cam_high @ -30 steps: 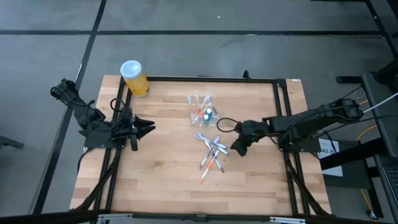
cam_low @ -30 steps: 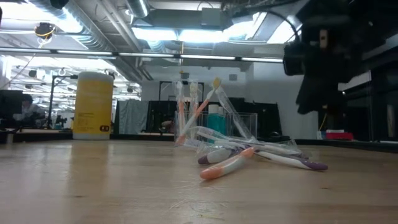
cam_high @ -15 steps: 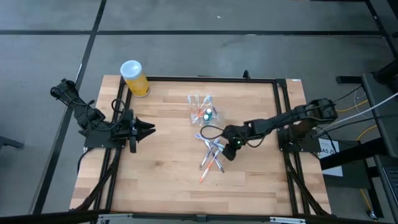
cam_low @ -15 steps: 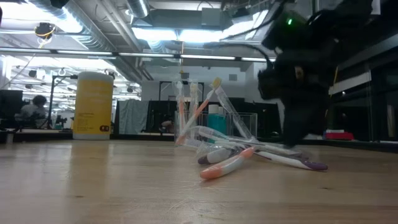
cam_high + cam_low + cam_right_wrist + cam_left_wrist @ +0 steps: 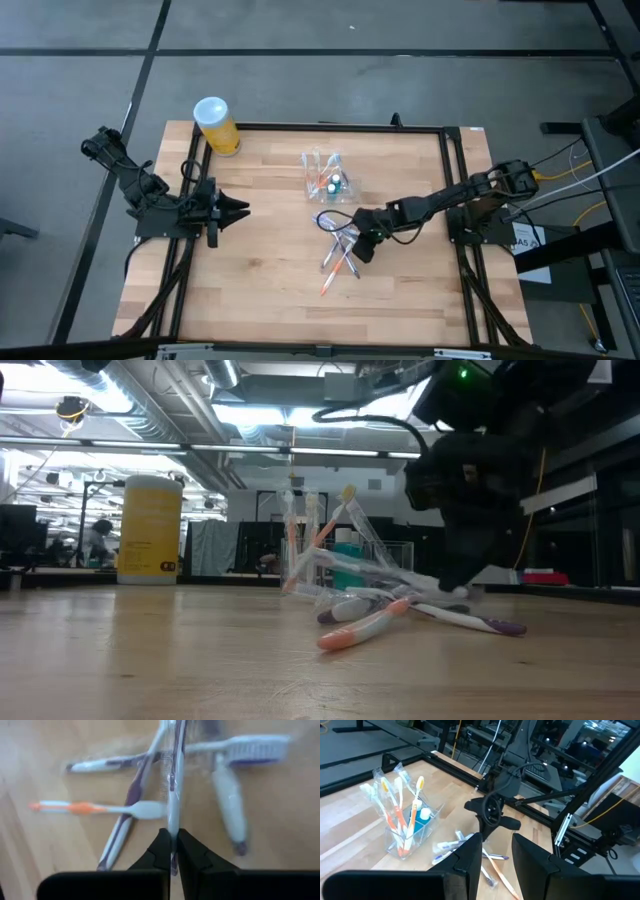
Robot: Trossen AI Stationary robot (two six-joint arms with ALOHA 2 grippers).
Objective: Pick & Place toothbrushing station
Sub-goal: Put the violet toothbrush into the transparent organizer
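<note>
- The clear plastic holder [image 5: 322, 174] stands upright on the table [image 5: 260, 270], just above the middle of the overhead frame. It already carries several toothbrushes [image 5: 402, 812], handles down and heads up.
- Its walls are see-through and nearly vanish against the wood. In the left wrist picture it reads as a small block of joined cups left of centre, with something blue [image 5: 418, 815] in one of them.
- Just below it in the overhead frame lies a loose pile of toothbrushes [image 5: 340, 255], crossed over one another. Some are white and purple and one has an orange grip; several look wrapped in clear film.
- The right gripper [image 5: 358, 243] is down at the pile's right side. In its own wrist picture the fingers [image 5: 161, 851] are pinched together on a thin wrapped toothbrush [image 5: 173, 795].
- From table height, that brush looks tipped up out of the heap.
- By these pictures the job is partly done: some brushes are in the holder, while the pile is left to carry over.
- The left gripper [image 5: 236, 208] waits at the table's left edge, pointing right, fingers parted and holding nothing.
- A yellow cylinder with a white lid [image 5: 215, 124] stands at the upper left corner of the table, well apart from the work.
</note>
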